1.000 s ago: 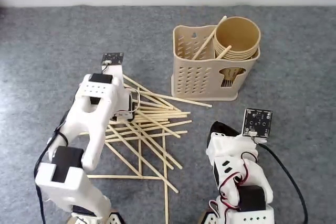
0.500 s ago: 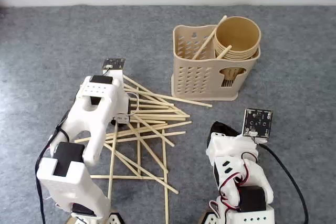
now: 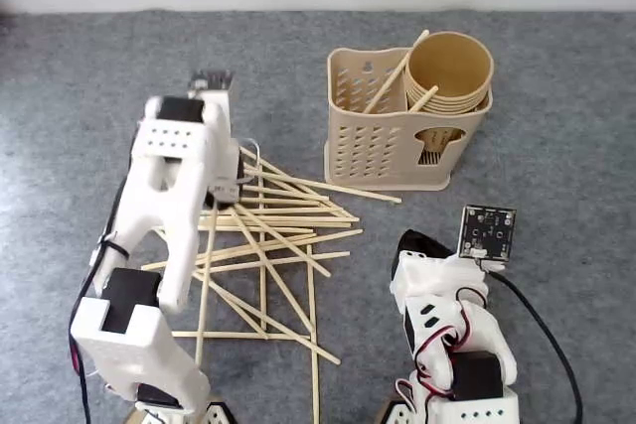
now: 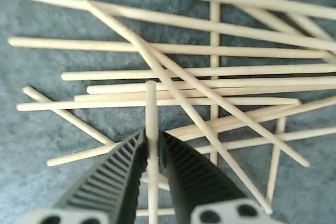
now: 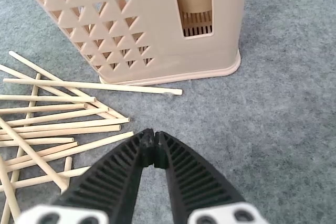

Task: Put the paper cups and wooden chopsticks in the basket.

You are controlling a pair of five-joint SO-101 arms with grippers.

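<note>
The grey, felt-covered table (image 3: 556, 196) carried a loose heap of wooden chopsticks (image 3: 298, 215) mid-surface, and the basket (image 3: 378, 151) stood nearer its far edge.

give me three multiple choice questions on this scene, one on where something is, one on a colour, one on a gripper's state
1. Where is the stack of paper cups relative to the basket?
A beside it
B behind it
C inside it

2. What colour is the basket?
A beige
B blue
C black

3. The left gripper is:
A open and empty
B shut on a wooden chopstick
C shut on a cup

Answers:
1 C, the cups stand in one compartment of the basket.
2 A, its perforated walls are beige.
3 B, the left wrist view shows its jaws closed on a single stick.
</note>
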